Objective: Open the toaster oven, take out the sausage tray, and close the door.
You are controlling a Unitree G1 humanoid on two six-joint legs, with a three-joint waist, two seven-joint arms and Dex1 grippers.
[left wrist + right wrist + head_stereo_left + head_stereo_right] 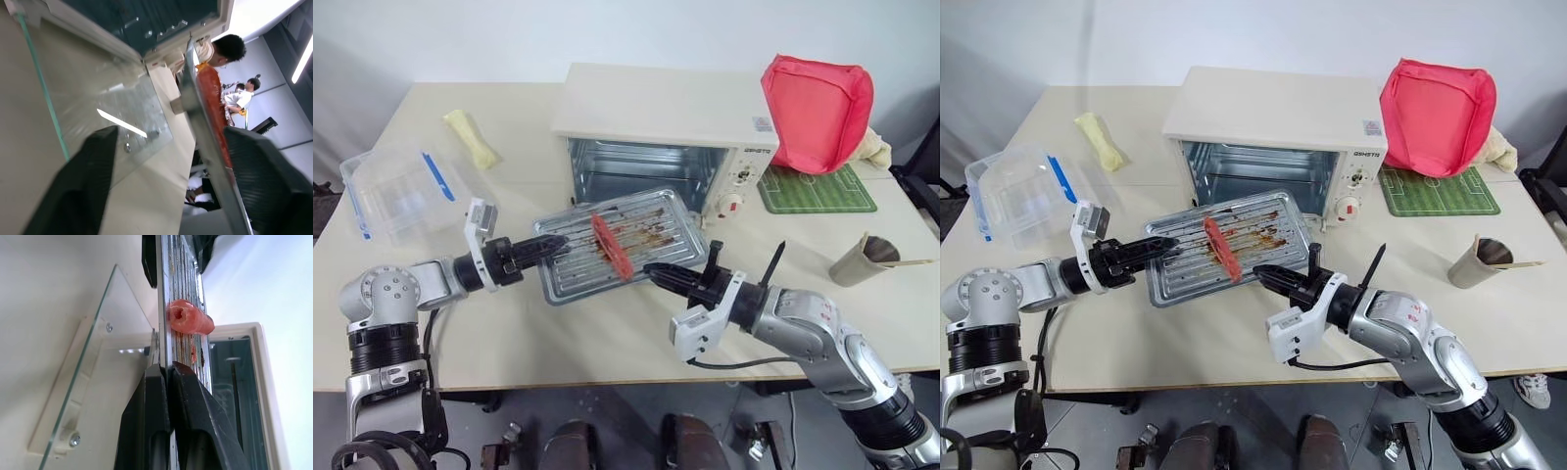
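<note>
The cream-white toaster oven (656,108) stands open, its glass door (98,357) folded down flat on the table. The silver sausage tray (651,220) is out of the oven and hangs tilted just above the door, with the red sausage (610,247) lying across its stained ridges. My right gripper (656,271) is shut on the tray's near right rim; the pinch is plain in the right wrist view. My left gripper (553,245) is at the tray's left edge. Its fingers (78,186) stand apart with the rim between them.
A clear plastic box with blue clips (401,191) sits at the left. A yellow bundle (470,137) lies behind it. A red bag (818,108), a green mat (818,191) and a metal cup (864,259) are on the right. People show in the left wrist view's background.
</note>
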